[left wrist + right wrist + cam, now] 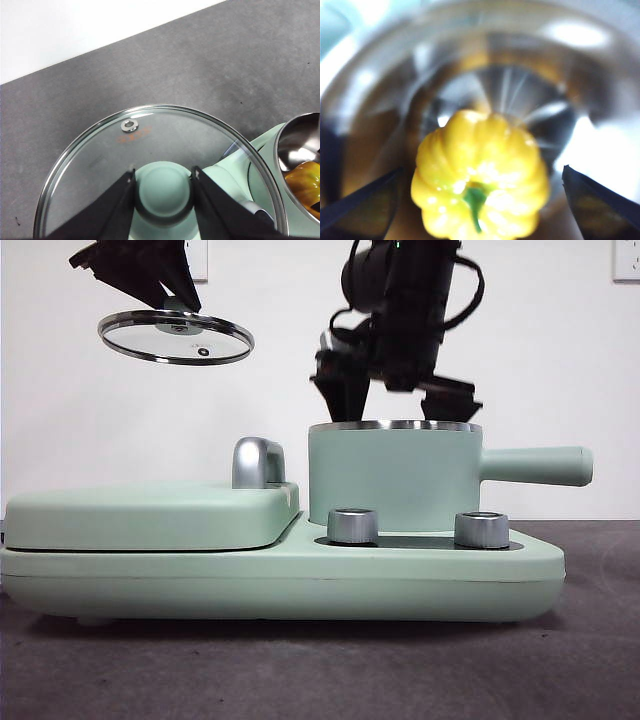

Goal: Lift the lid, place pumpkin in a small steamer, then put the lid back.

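The pumpkin [479, 176] rests inside the small steamer [395, 478]; the right gripper [480, 200] hangs above it, jaws spread wide and clear of it. Withdraw straight up, avoiding the steel rim. The left gripper [164, 192], upper left of the front frame, clamps the lid [176, 337] by its knob; keep it level, centre it over the rim, then lower.

Pumpkin [480, 195] sits inside steel steamer [520, 95] — right gripper [482, 200] jaws wide apart, not touching it.

Glass lid [176, 337] aloft, tilted — yellow pumpkin [480, 195] inside open mint-green small steamer [395, 475].
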